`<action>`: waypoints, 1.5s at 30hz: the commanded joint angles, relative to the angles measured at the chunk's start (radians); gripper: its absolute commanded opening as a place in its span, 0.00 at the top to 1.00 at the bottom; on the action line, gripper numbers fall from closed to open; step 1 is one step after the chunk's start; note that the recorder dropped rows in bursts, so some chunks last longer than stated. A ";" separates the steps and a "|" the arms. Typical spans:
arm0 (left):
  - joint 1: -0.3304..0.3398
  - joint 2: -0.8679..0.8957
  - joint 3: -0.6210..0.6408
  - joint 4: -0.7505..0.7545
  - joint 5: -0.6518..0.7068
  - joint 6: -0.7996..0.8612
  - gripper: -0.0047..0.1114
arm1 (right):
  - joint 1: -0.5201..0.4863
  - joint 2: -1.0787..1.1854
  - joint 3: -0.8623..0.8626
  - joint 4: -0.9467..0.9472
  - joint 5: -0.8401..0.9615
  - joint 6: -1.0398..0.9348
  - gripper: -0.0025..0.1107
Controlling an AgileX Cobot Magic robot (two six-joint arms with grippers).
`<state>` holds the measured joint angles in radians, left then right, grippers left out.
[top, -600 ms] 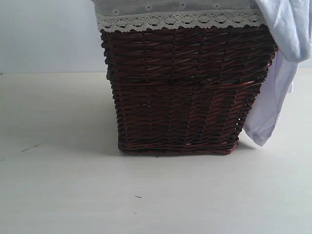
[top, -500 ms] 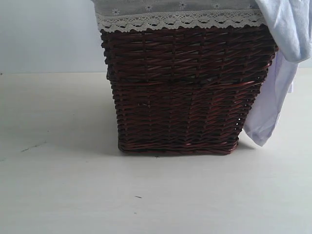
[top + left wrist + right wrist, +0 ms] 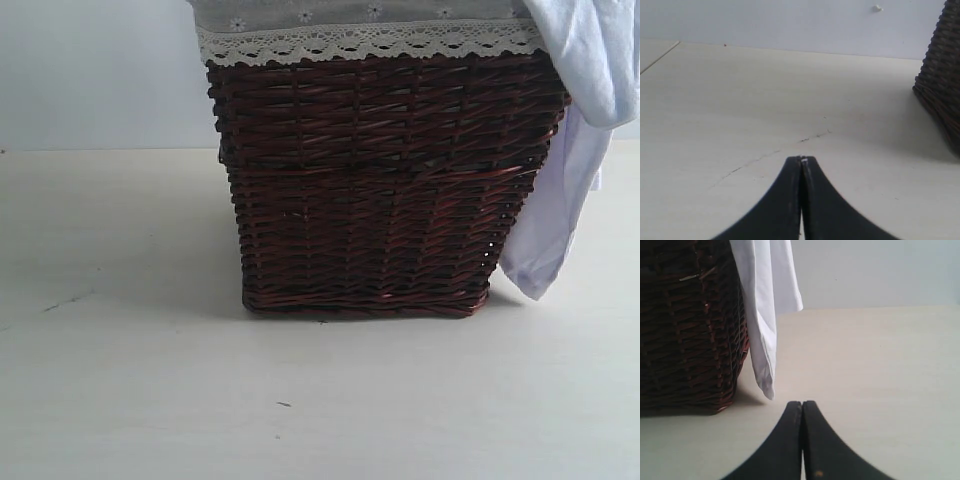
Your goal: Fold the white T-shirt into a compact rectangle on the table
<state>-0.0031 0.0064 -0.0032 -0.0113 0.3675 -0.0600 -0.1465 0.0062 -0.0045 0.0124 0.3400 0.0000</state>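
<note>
The white T-shirt (image 3: 575,110) hangs over the right rim of a dark brown wicker basket (image 3: 380,190), its loose end dangling down the basket's side to just above the table (image 3: 150,390). The right wrist view shows the same hanging cloth (image 3: 762,315) beside the basket (image 3: 685,330). My right gripper (image 3: 802,403) is shut, empty, well above the table, short of the cloth's tip. My left gripper (image 3: 801,158) is shut and empty above the bare table (image 3: 740,100), with the basket's corner (image 3: 942,75) off to one side. Neither gripper shows in the exterior view.
A grey liner with white lace trim (image 3: 360,30) folds over the basket's rim. Small dark scuffs (image 3: 65,300) mark the table; a thin crack-like line (image 3: 770,155) runs ahead of the left gripper. A plain pale wall (image 3: 100,70) stands behind.
</note>
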 commanded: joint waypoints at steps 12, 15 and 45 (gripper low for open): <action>0.003 -0.006 0.003 -0.011 -0.012 0.001 0.96 | -0.005 -0.006 0.005 0.000 -0.006 -0.007 0.98; 0.003 -0.006 0.003 -0.011 -0.012 0.001 0.96 | -0.005 -0.006 0.005 0.000 -0.006 -0.007 0.98; 0.003 -0.006 0.003 -0.036 -0.274 -0.132 0.96 | -0.005 -0.006 0.005 -0.080 -0.095 -0.025 0.98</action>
<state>-0.0031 0.0064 -0.0032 -0.0273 0.2073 -0.1123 -0.1465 0.0062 -0.0045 -0.0234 0.3180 -0.0116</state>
